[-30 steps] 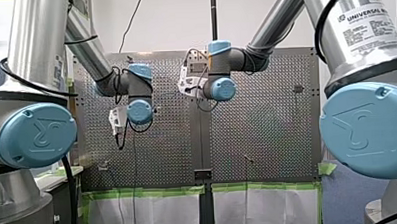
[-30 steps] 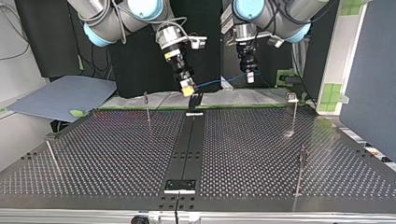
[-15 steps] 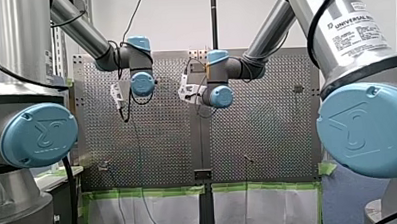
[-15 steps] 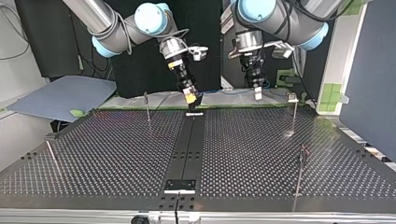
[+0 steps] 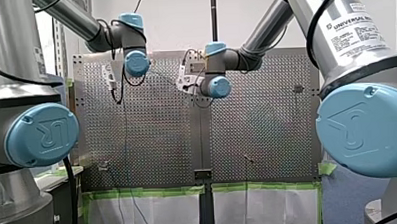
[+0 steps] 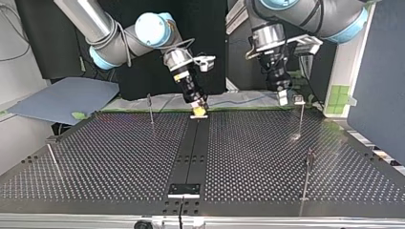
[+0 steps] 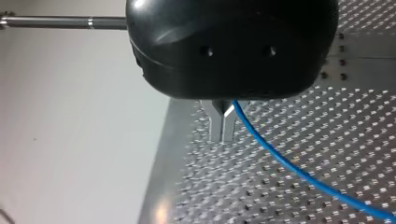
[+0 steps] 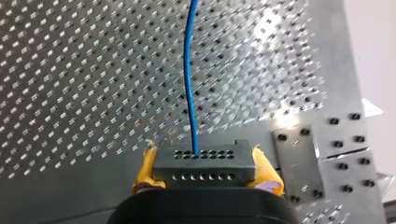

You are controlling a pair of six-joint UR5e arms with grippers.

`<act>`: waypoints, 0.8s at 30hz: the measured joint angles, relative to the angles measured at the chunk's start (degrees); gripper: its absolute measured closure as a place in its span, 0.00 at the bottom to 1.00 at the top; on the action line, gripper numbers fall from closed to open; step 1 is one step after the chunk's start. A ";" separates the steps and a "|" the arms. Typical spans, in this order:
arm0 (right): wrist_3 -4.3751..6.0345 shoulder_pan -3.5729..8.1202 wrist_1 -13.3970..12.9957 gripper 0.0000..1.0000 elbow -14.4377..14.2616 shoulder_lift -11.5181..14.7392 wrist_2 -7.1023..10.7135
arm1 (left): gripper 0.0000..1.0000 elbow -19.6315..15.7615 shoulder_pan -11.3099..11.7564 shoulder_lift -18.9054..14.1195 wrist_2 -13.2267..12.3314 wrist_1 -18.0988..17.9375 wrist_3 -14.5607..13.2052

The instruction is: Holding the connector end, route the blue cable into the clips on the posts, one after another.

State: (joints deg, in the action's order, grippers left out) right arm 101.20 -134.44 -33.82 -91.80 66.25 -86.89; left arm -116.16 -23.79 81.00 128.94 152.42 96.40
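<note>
Nearest the top view's camera, at the middle of the worktop (image 6: 95, 162)'s near edge: a small bracket (image 6: 184, 189). Toward the near corners: near-left post (image 6: 51, 156) and near-right post (image 6: 308, 171), both bare of cable. Further back: far-left post (image 6: 150, 109), bare too, and far-right post (image 6: 301, 117) by that view's far right corner, carrying a clip (image 6: 299, 99) at its top. At the far edge, my left gripper (image 6: 283, 98): hangs just beside that clip, contact impossible to judge; shows metal fingers (image 7: 215, 125) set narrow, almost together, with the blue cable (image 7: 289, 168) running out from between them. At the middle of the far edge, my right gripper (image 6: 199, 109): clamps the connector (image 8: 205, 163) between yellow pads (image 8: 147, 170); sends the cable straight out ahead.

Not yet in any clip, by the look of it. Likely troubles from here: missing the clip's slot and riding over the post's top, from a path a shade too high; bending the thin post, from a sideways push with the span taut; dragging the cable through the narrow fingers or out of the connector, from the two grippers pulling apart; sagging below the clip, from too much slack.
</note>
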 joint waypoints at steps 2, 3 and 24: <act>0.08 -0.04 0.52 1.00 0.94 -0.01 0.52 | 1.00 0.50 0.32 -0.91 -0.04 0.92 -0.03; 0.11 -0.12 0.93 1.00 1.61 -0.02 0.88 | 1.00 0.84 0.54 -1.50 -0.12 1.49 -0.04; 0.37 -1.02 5.33 1.00 12.46 -0.09 4.60 | 1.00 6.04 5.51 -1.20 -3.76 6.92 1.33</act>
State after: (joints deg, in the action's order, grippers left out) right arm 101.57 -135.46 -28.49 -79.34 66.16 -82.29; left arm -110.12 -18.28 79.80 125.18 159.34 97.72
